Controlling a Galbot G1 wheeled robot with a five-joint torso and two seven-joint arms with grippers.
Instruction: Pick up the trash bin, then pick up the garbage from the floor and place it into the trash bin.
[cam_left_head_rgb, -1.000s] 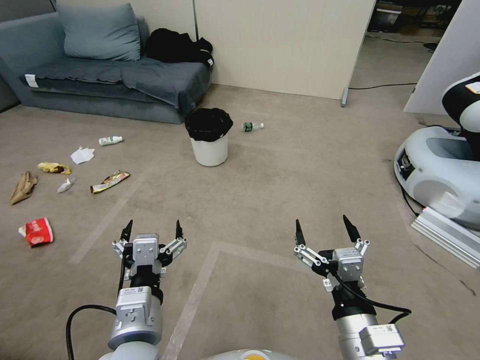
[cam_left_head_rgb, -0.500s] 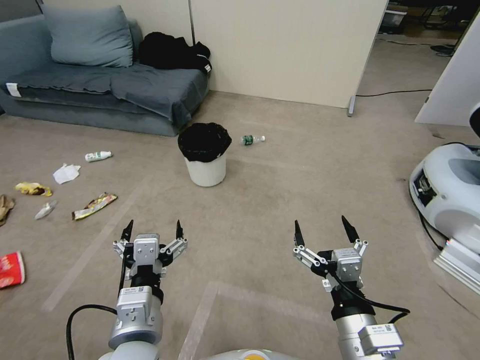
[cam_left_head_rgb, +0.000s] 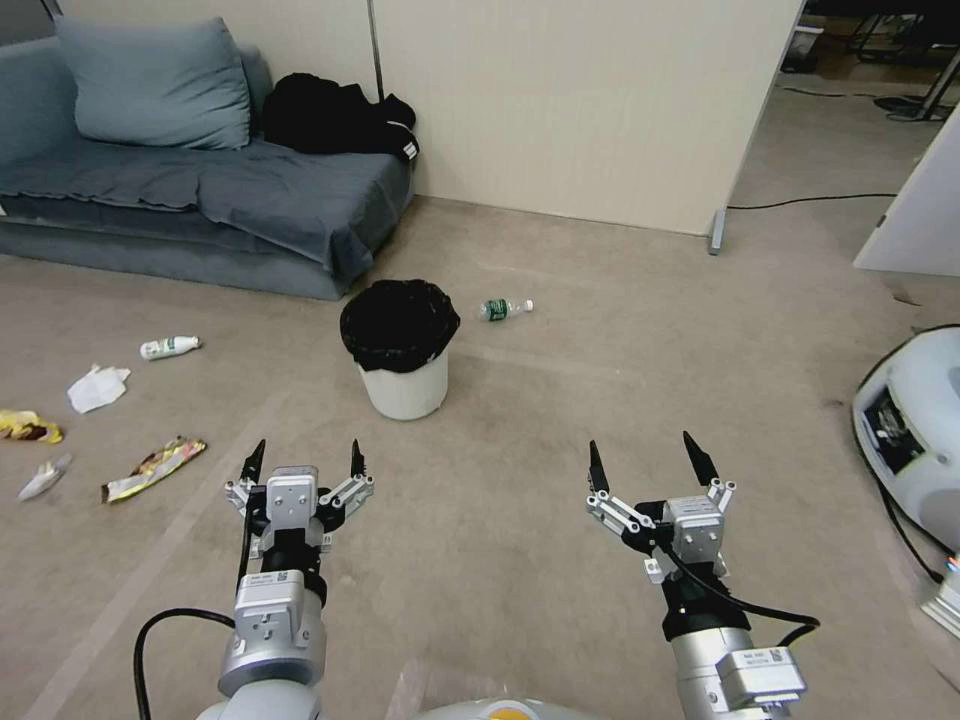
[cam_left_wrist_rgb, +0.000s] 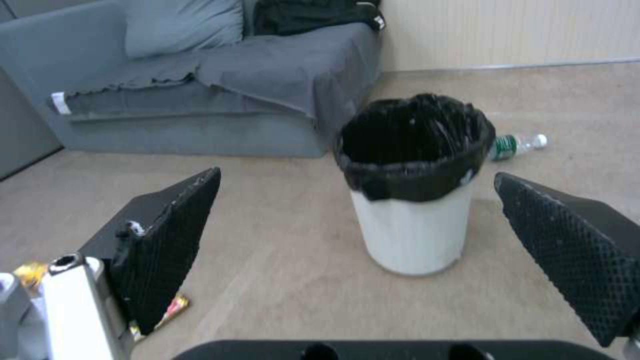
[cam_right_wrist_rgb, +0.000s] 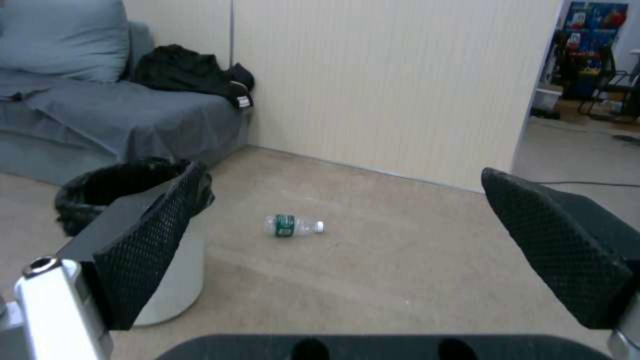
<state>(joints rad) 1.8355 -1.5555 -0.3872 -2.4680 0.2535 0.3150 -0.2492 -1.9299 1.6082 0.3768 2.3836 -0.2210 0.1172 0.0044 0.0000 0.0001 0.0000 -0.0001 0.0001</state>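
Two claws held out high over the floor (cam_left_head_rgb: 560, 380), both spread wide and empty: left claw (cam_left_head_rgb: 303, 458), right claw (cam_left_head_rgb: 646, 454). Ahead of the left claw but well apart, the trash bin (cam_left_head_rgb: 402, 348), upright on the carpet, white with a black bag folded over the rim, just in front of a grey sofa (cam_left_head_rgb: 200, 200). Beyond the bin, a small green-labelled bottle (cam_left_head_rgb: 503, 308) lying on its side. Off to the left, more garbage: another bottle (cam_left_head_rgb: 169, 347), a crumpled white tissue (cam_left_head_rgb: 97, 387), a gold wrapper (cam_left_head_rgb: 152, 467), a yellow wrapper (cam_left_head_rgb: 27, 427).

Likely risks: a light bin tipping or sliding if nudged before being gripped; loose bag plastic pinched instead of the rim, so slipping out; the round bottle rolling away at a touch.
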